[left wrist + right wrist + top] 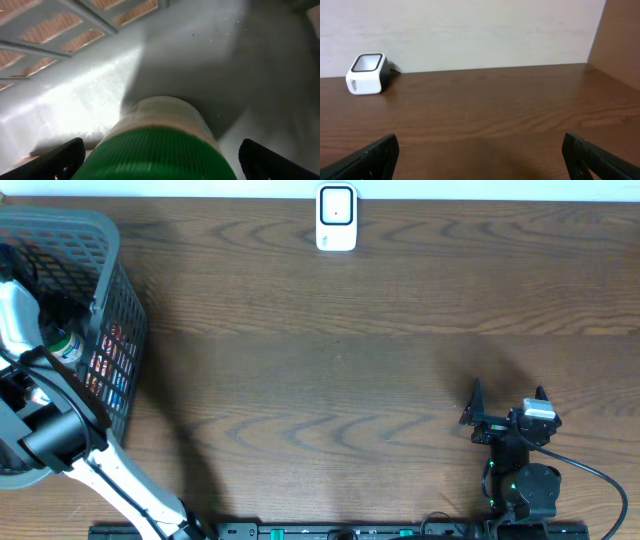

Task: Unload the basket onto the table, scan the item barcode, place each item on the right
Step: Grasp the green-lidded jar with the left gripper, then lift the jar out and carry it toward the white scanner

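Green-capped bottle (167, 125) between jaws of spread left gripper (161, 157), inside basket (75, 32); right gripper (480, 155) spread.

Open tabletop (330, 380) between basket (125, 290) and scanner (336, 218), basket walls close round left pincer (160, 160) — bottle (165, 117) ahead

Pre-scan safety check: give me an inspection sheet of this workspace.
Surface: brown wooden table.
Job's things: white barcode scanner at the far edge; green-capped bottle inside the grey basket at left.
Clutter: other packaged items in the basket, not identifiable.
Grippers: left gripper open, fingers either side of the bottle; right gripper open, empty, over the table.
Cables: black cable by the right arm's base.
Surroundings: pale wall behind the table.
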Tool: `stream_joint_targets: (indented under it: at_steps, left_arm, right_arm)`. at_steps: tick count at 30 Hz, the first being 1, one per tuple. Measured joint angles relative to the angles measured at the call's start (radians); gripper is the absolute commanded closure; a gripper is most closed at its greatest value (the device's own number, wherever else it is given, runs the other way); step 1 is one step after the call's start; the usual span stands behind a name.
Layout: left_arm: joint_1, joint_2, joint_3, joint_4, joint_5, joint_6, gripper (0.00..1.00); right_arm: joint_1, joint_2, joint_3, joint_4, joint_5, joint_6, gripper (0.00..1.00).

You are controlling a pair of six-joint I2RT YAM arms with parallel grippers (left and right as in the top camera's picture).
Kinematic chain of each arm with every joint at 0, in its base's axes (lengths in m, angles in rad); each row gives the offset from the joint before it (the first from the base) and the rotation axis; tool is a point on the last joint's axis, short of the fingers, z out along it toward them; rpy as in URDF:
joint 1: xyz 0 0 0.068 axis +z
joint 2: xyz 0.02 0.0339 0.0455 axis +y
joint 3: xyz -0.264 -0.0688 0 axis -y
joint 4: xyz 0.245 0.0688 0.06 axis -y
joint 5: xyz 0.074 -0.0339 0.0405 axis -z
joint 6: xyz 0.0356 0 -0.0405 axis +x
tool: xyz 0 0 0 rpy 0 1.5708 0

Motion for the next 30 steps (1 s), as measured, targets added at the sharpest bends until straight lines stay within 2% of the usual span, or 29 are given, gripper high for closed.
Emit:
stream_joint_targets:
  at_steps: [2, 5, 11, 16, 25, 30]
  left_arm:
    - [0.000, 0.010, 0.000, 0.001, 0.000, 0.000, 0.02]
    - [0.000, 0.019, 0.000, 0.008, 0.000, 0.003, 0.15]
    - [0.000, 0.019, 0.000, 0.016, 0.001, 0.006, 0.34]
    - [0.000, 0.019, 0.000, 0.018, 0.000, 0.003, 0.39]
    - [0.000, -0.004, 0.000, -0.035, 0.001, 0.003, 0.39]
    - [0.000, -0.156, 0.000, -0.071, 0.006, 0.003, 0.39]
  right_arm:
    - [0.000, 0.000, 0.000, 0.000, 0.000, 0.000, 0.01]
    - [0.000, 0.000, 0.000, 0.000, 0.000, 0.000, 0.01]
    - [0.000, 0.000, 0.000, 0.000, 0.000, 0.000, 0.01]
    - [0.000, 0.000, 0.000, 0.000, 0.000, 0.000, 0.01]
    - [0.000, 0.000, 0.000, 0.000, 0.000, 0.000, 0.01]
    - [0.000, 0.000, 0.000, 0.000, 0.000, 0.000, 0.01]
